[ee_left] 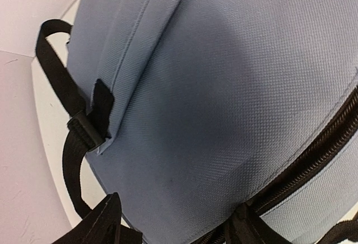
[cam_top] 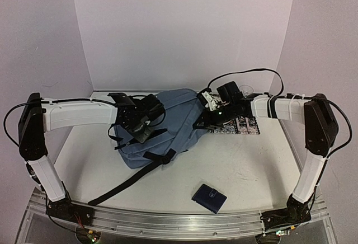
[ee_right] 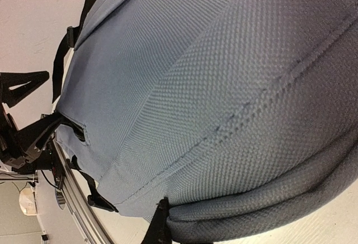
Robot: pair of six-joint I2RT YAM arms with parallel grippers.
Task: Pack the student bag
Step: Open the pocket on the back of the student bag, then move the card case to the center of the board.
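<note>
The student bag [cam_top: 170,123] is a slate-blue backpack lying flat at the middle of the table, and it fills both wrist views [ee_left: 224,87] [ee_right: 212,87]. My left gripper [cam_top: 144,125] is over the bag's left part. Its jaws stand apart, with the fingertips [ee_left: 103,221] straddling a bulge of blue cloth beside the black zip [ee_left: 319,154]. My right gripper [cam_top: 205,116] is at the bag's right edge, shut on a rolled fold of the fabric. Only one of its dark fingers [ee_right: 161,224] shows there; the other is hidden by the fold.
A small dark navy wallet [cam_top: 209,197] lies near the front edge. A black-and-white patterned flat item [cam_top: 246,125] sits under my right arm. A black strap [cam_top: 120,187] trails from the bag toward the front left. White walls close the back and sides.
</note>
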